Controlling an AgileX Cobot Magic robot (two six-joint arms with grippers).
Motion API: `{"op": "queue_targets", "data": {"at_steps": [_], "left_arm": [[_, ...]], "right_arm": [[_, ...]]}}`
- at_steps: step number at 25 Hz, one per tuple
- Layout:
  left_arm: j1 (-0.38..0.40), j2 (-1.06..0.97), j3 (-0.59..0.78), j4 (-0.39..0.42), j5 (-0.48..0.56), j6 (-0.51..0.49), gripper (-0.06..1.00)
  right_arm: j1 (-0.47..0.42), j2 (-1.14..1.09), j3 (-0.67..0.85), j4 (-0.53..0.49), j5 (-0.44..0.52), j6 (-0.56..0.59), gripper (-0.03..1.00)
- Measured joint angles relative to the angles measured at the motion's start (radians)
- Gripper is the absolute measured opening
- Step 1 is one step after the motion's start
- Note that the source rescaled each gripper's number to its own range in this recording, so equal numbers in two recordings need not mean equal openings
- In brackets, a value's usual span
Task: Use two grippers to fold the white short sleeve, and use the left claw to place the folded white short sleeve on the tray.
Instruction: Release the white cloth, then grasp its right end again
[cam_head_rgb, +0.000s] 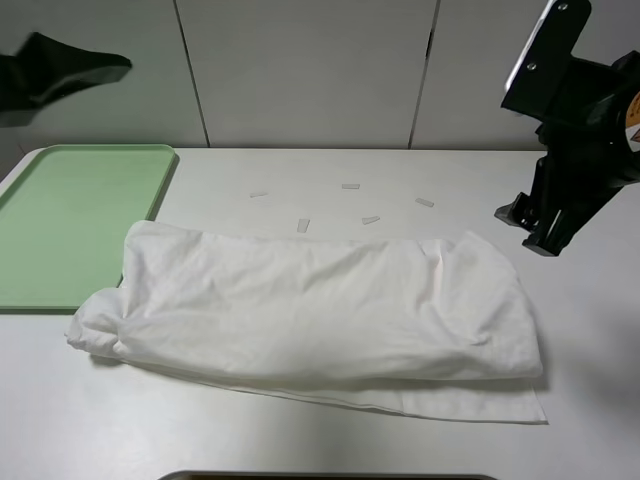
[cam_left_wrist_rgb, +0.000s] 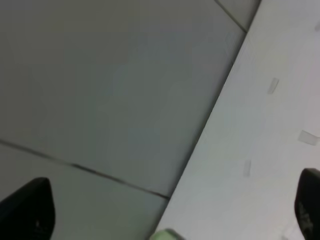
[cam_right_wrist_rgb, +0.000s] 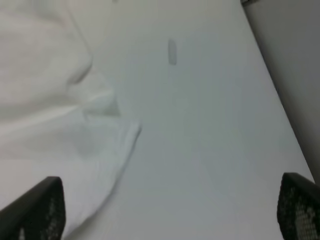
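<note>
Left claw (cam_left_wrist_rgb: 170, 212), raised clear of the table: its two dark fingers (cam_left_wrist_rgb: 30, 210) sit at opposite edges of the left wrist view. The jaws are spread wide, with wall, table and a few small tape strips between them. It holds nothing and touches nothing. A pale green corner of the tray (cam_head_rgb: 70, 220) shows between the fingers, well away from them.

In the high view this claw hangs above the tray's far end. The white short sleeve (cam_head_rgb: 310, 310) lies below it, toward the other arm and well apart.

Right claw (cam_head_rgb: 530, 228) is likewise wide open and empty. Its fingers (cam_right_wrist_rgb: 42, 210) frame bare table in the right wrist view, with a rumpled edge of the white short sleeve lying just past one finger. The view does not settle whether cloth and finger touch. From above, the claw hovers near the shirt's end and is tilted down toward the table.

The white short sleeve lies folded into a long, loosely bunched band across the table between the two claws. A thin lower layer sticks out along its near edge. The end nearer the left claw overlaps the tray's near corner, and the rest lies on the table. Small white tape strips (cam_head_rgb: 350, 186) are scattered on the table beyond the shirt, between the two claws.
</note>
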Motion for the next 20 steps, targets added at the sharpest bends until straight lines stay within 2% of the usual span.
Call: {"op": "queue_targets", "data": {"at_steps": [5,8,9,10,12,17,20], "left_arm": [[-0.001,-0.208,0.000,0.000,0.238,-0.159,0.99],[-0.001,-0.345,0.000,-0.001,0.368,-0.344,1.00],[-0.001,-0.345,0.000,-0.001,0.368,-0.344,1.00],[-0.001,-0.405,0.000,-0.001,0.408,-0.449,1.00],[-0.001,-0.476,0.000,0.000,0.464,-0.547,1.00],[-0.001,-0.551,0.000,0.000,0.560,-0.600,1.00],[-0.001,-0.625,0.007,0.000,0.684,-0.623,1.00]], "right_arm": [[0.000,-0.013,0.000,0.002,-0.014,0.058,0.93],[0.000,-0.013,0.000,0.004,-0.026,0.089,0.93],[0.000,-0.013,0.000,0.006,-0.032,0.097,0.93],[0.000,-0.013,0.000,0.009,-0.036,0.105,0.93],[0.000,-0.013,0.000,0.015,-0.046,0.118,0.93],[0.000,-0.013,0.000,0.039,-0.059,0.122,0.93],[0.000,-0.013,0.000,0.050,-0.060,0.122,0.93]]}}
